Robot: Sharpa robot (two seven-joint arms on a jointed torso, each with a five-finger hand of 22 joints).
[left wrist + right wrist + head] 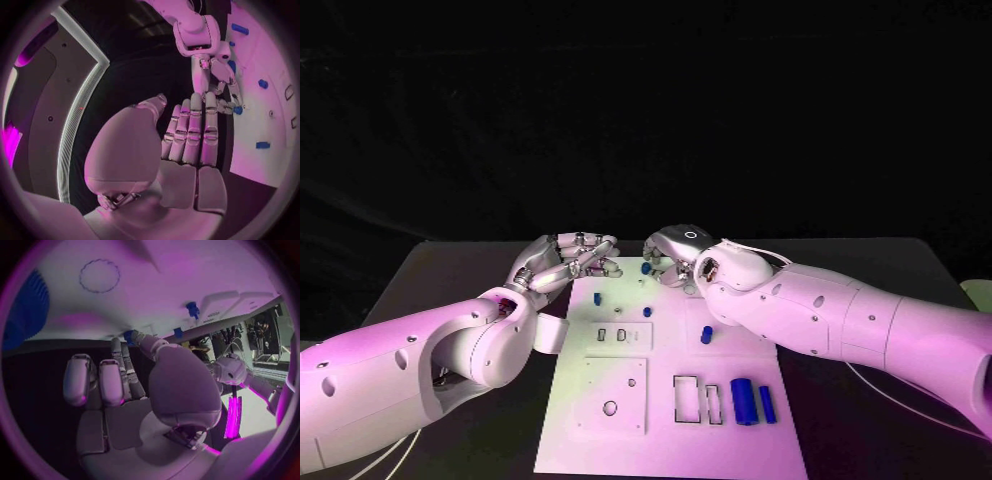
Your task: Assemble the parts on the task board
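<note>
The white task board (668, 440) lies in the middle of the black table. At its far edge my right hand (678, 258) is opening beside a small blue part (648, 268); the left wrist view shows that part (238, 109) at the fingertips of the right hand (215, 75), on the board (262, 125). My left hand (570, 255) hovers by the board's far left corner, fingers straight and side by side (190, 132), holding nothing. In the right wrist view the blue part (129, 335) sits at the tips of the right hand (134, 390).
A blue peg (599, 298) stands near the board's far left, and another blue piece (707, 334) lies mid-right. Two blue cylinders (743, 400) lie side by side at the near right, beside rectangular slots (687, 397). A round hole (610, 408) is at near left.
</note>
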